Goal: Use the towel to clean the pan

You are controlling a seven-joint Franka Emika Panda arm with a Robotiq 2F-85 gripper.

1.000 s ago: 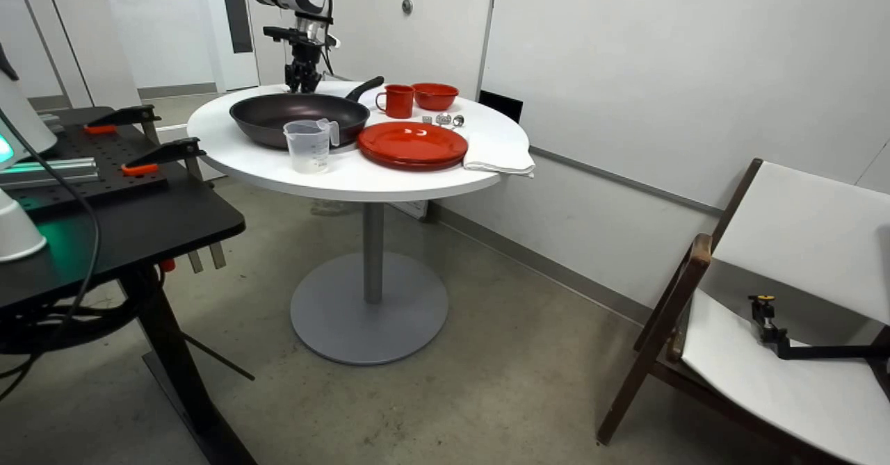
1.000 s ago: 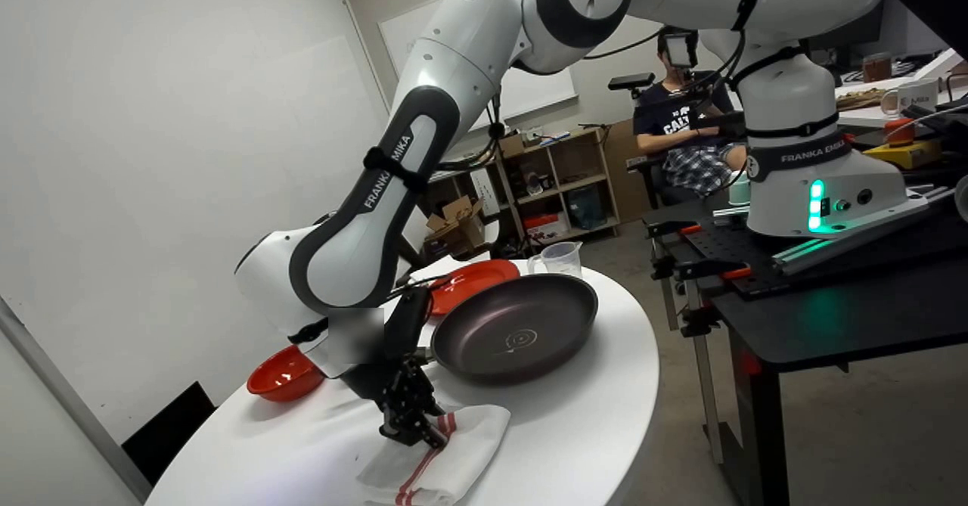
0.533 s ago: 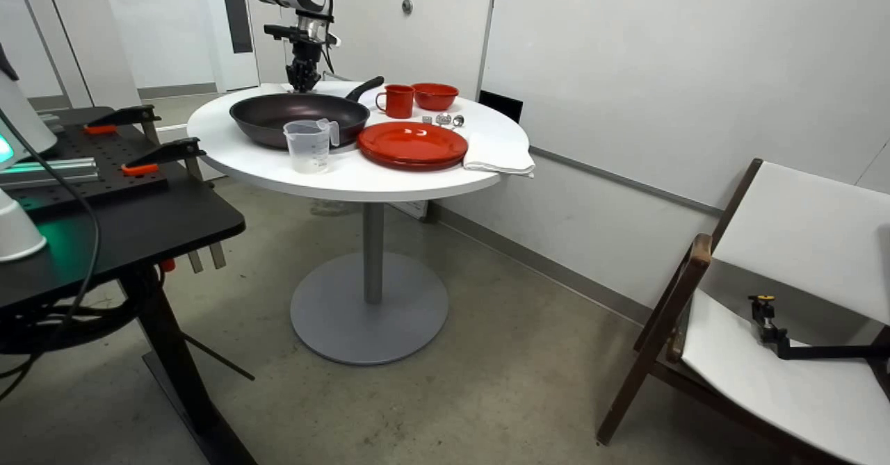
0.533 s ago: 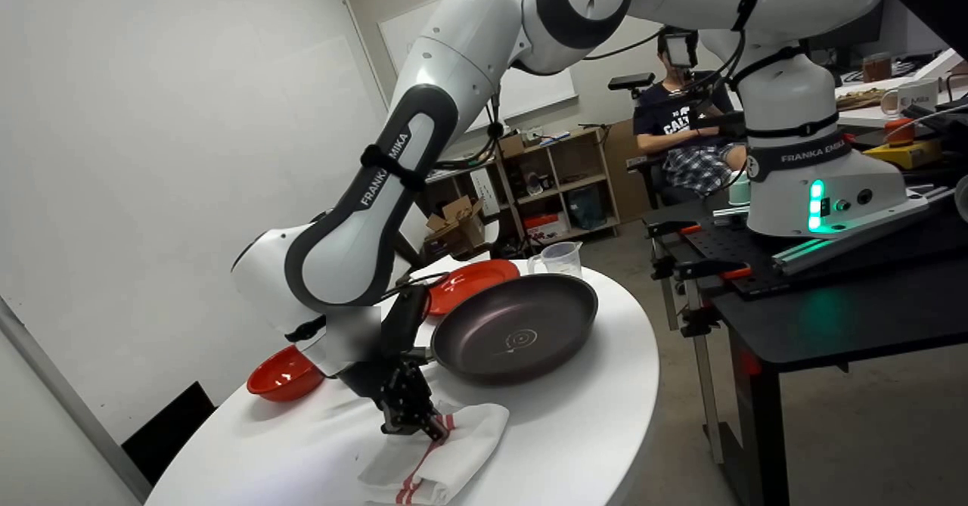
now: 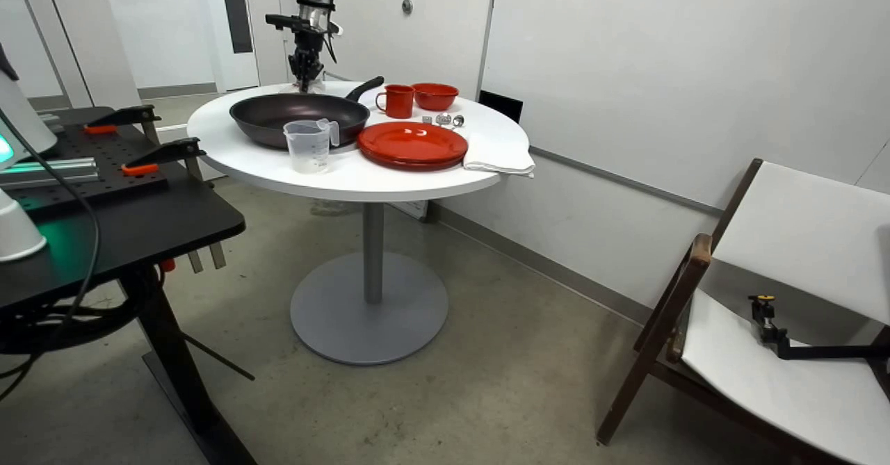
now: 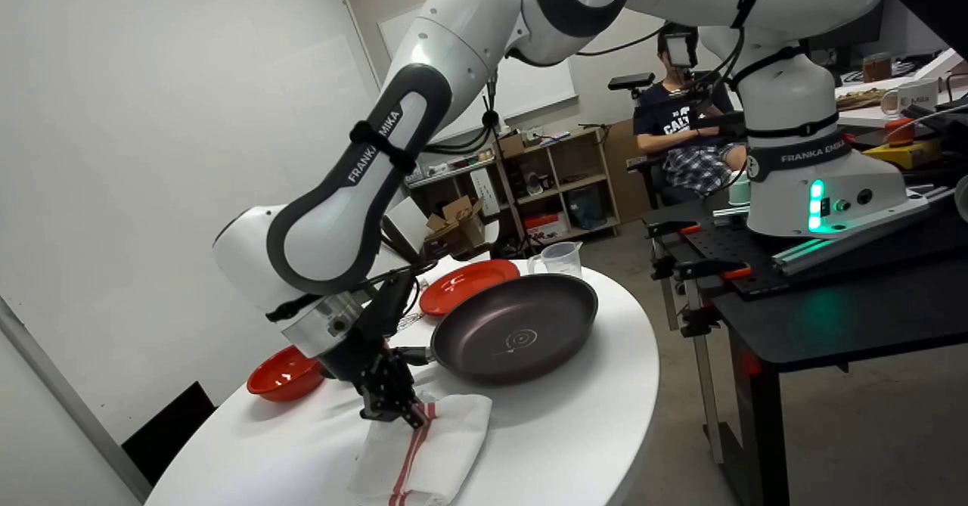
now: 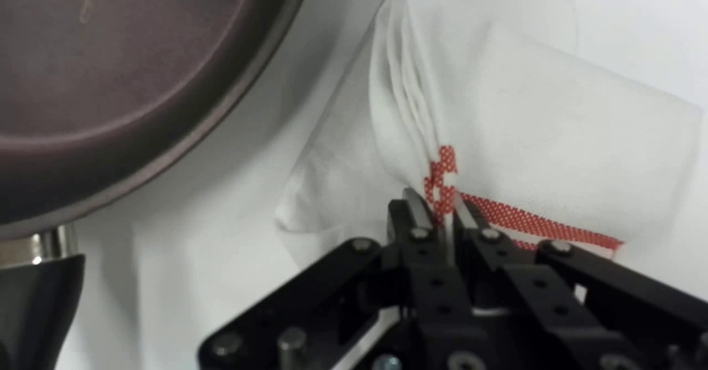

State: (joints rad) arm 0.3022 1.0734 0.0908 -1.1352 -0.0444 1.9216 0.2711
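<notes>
Pinching the striped towel (image 7: 509,121) in its jaws, gripper (image 7: 441,209) has pan (image 6: 518,328) between it and red plate (image 6: 463,284) (both exterior views, not wrist).

In an exterior view, my arm (image 6: 454,45) stretches out from its upright base (image 6: 832,184), passes high, and slopes down to the wrist (image 6: 325,328). Green lights (image 6: 816,205) shine on the base. In the wrist view my fingers (image 7: 421,254) stand almost together, in a narrow pinch; both exterior views show them pointing downward.

Red-striped white towel (image 6: 448,445), dark pan (image 6: 518,328)
</notes>
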